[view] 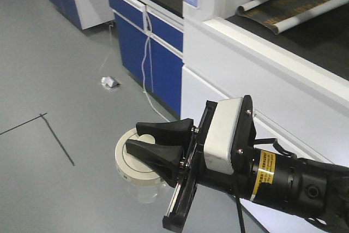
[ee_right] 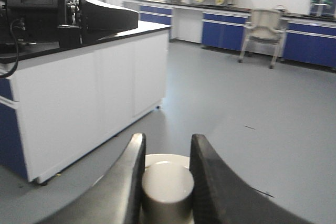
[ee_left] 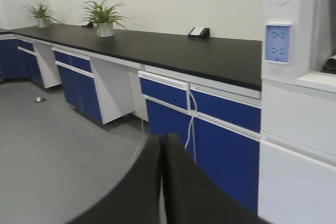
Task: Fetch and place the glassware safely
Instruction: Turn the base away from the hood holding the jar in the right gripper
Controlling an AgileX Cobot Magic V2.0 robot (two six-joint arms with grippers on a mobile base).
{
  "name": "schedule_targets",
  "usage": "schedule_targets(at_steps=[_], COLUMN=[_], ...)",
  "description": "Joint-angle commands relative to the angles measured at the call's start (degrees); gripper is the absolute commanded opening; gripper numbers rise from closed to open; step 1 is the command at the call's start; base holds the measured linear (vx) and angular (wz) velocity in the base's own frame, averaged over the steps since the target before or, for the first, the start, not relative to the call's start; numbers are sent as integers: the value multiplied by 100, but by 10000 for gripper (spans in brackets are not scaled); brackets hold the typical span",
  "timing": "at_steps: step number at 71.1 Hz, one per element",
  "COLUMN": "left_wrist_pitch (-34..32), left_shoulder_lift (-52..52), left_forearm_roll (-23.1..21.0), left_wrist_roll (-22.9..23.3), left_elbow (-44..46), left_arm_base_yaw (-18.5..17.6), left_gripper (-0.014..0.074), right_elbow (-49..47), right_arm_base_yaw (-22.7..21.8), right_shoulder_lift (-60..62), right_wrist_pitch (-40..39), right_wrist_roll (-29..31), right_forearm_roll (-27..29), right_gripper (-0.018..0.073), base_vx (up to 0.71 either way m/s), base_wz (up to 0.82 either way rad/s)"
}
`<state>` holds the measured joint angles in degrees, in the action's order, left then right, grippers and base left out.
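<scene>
The glassware point(view: 128, 163) is a squat clear jar with a round cream-white lid, held up over the grey floor. My right gripper point(view: 143, 141) is shut on the lid's central knob point(ee_right: 168, 186), one black finger on each side of it. The lid's rim point(ee_right: 167, 157) shows just beyond the knob, and the clear body point(view: 145, 192) hangs below the lid. My left gripper point(ee_left: 163, 139) is shut with its pads pressed together and nothing between them. In the right wrist view the left gripper point(ee_right: 113, 17) also juts out over a counter at the upper left.
Blue-and-white lab cabinets point(view: 158, 58) under a black countertop point(ee_left: 173, 51) run along the right. A white cable point(view: 146, 53) hangs down them. A small floor socket sits on the floor. A rolled poster point(view: 289, 6) lies on the near counter. A chair point(ee_right: 262, 32) stands far off.
</scene>
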<state>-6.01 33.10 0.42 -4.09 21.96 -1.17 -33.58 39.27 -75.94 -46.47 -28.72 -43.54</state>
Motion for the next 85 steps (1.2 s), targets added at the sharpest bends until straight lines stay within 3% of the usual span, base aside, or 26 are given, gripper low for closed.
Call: schedule_targets(at_steps=[1, 44, 85], left_wrist_pitch=[-432, -432, -426], left_shoulder_lift=[-3, -3, -3], left_forearm_roll=[-42, -42, -42], left_wrist_roll=[19, 19, 19], left_elbow=[142, 142, 142], left_arm_base_yaw=[-35, -35, -35], left_gripper=[-7, -7, -7], right_elbow=[-173, -173, -173], right_arm_base_yaw=[-16, -16, -16], right_shoulder_lift=[188, 188, 188], right_wrist_pitch=[-532, -532, -532], right_wrist_roll=[12, 12, 12], right_forearm_roll=[214, 214, 214], right_gripper=[-4, -4, -4], base_vx=[-9, -4, 9], base_wz=[58, 64, 25])
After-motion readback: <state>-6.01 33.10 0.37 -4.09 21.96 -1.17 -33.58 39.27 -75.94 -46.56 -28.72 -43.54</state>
